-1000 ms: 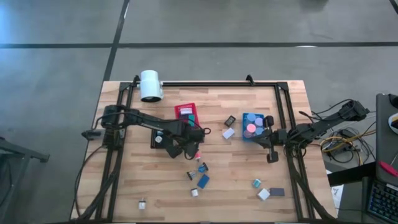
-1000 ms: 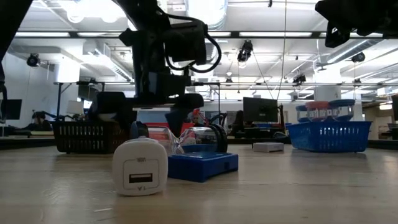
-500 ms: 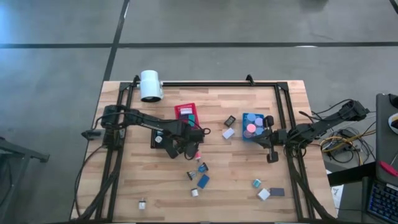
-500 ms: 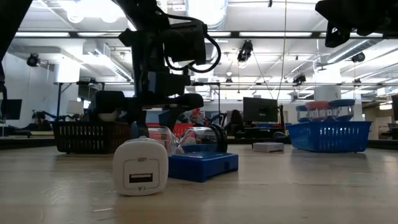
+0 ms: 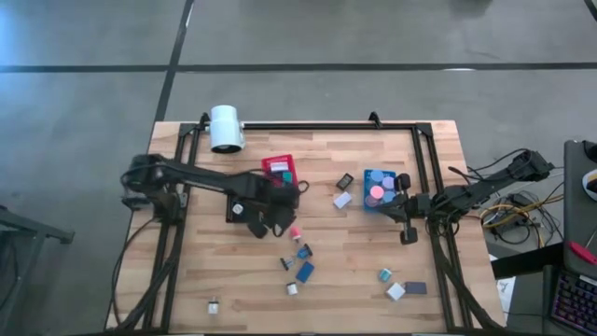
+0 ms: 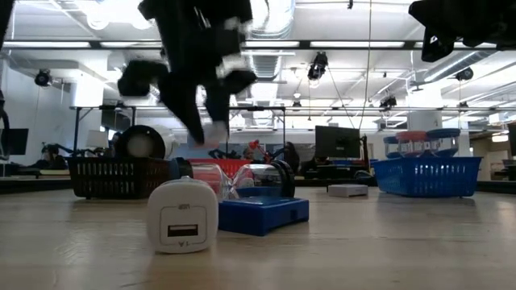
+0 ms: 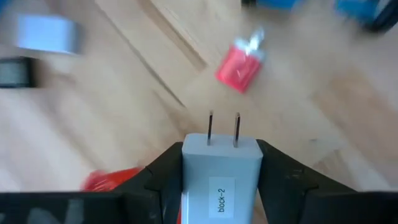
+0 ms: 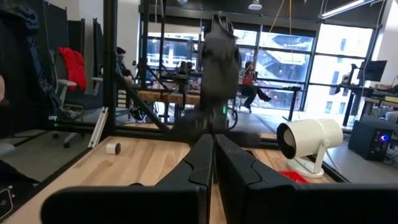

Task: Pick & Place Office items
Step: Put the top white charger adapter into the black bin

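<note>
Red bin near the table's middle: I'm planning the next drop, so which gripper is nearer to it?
Left. The left gripper, holding a white plug block, is right beside the red bin. The right gripper waits far off, past the blue bin.

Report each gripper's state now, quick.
Left gripper: shut on the white plug block, prongs pointing away from the wrist, above the table.
Right gripper: shut, holding nothing, waiting at the table's right edge.

Grey concrete floor (image 5: 373, 37), tall windows (image 8: 292, 56), bright ceiling lights (image 6: 113, 16)
</note>
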Tool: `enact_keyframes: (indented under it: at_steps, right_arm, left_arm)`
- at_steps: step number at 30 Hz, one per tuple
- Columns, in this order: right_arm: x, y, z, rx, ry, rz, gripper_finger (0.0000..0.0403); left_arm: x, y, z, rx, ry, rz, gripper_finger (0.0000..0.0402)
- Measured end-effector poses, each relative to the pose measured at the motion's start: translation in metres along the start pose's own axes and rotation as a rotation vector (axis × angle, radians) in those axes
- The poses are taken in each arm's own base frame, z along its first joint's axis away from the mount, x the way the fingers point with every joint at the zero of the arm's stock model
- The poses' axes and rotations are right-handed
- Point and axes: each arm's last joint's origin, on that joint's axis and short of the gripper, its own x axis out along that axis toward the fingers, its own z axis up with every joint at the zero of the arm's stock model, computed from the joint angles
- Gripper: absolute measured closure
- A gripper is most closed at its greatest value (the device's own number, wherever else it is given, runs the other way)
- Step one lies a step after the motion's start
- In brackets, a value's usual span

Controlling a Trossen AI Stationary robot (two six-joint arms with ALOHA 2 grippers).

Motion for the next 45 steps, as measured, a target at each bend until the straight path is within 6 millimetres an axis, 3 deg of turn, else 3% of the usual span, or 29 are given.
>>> enact_keyframes:
  at_steps: [4,8,18,22,29,45]
  right_arm:
    - [0.0,0.0,0.0,0.001,0.0,0.0,0.039]
    - [0.0,0.0,-0.001,0.002,0.002,0.0,0.039]
    - [0.0,0.0,0.0,0.008,0.0,-0.001,0.039]
    - [0.0,0.0,0.0,0.008,-0.001,-0.001,0.039]
    - [0.0,0.0,0.0,0.009,-0.001,0.0,0.039]
    - [0.003,0.002,-0.005,0.0,0.029,0.003,0.039]
  left_arm:
    - [-0.044,-0.01,-0.002,-0.078,-0.126,0.054,0.0239]
    - [-0.081,-0.027,-0.018,-0.144,-0.313,0.151,0.0239]
    - [-0.117,-0.079,-0.091,-0.371,-0.763,0.421,0.0239]
    - [-0.11,-0.094,-0.114,-0.516,-0.814,0.502,0.0239]
    - [-0.076,-0.11,-0.138,-0.758,-0.756,0.527,0.0239]
    - [-0.02,-0.104,-0.142,-0.939,-0.4,0.482,0.0239]
